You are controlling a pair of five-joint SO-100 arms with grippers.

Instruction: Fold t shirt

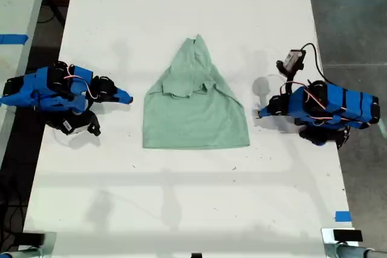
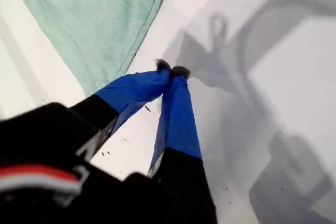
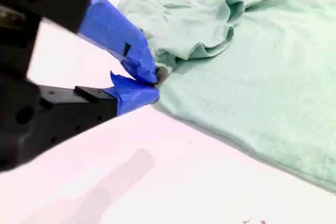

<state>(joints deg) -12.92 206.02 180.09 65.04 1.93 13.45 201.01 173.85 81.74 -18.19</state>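
On the exterior view's left, our second gripper [image 1: 127,98] rests with its blue-taped tips together, holding nothing, just beside the pale mint-green cloth t shirt [image 1: 196,110]. That shirt lies partly folded mid-table. At the right, our first gripper [image 1: 260,113] is likewise closed and empty.

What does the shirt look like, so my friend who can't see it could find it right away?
Look at the long white table. In the middle of it, between the two blue robot arms, lies the t shirt, also seen close up in the second wrist view. It is the only soft cloth thing there: pale mint green, flat and straight along one edge, bunched up to a point at the other.
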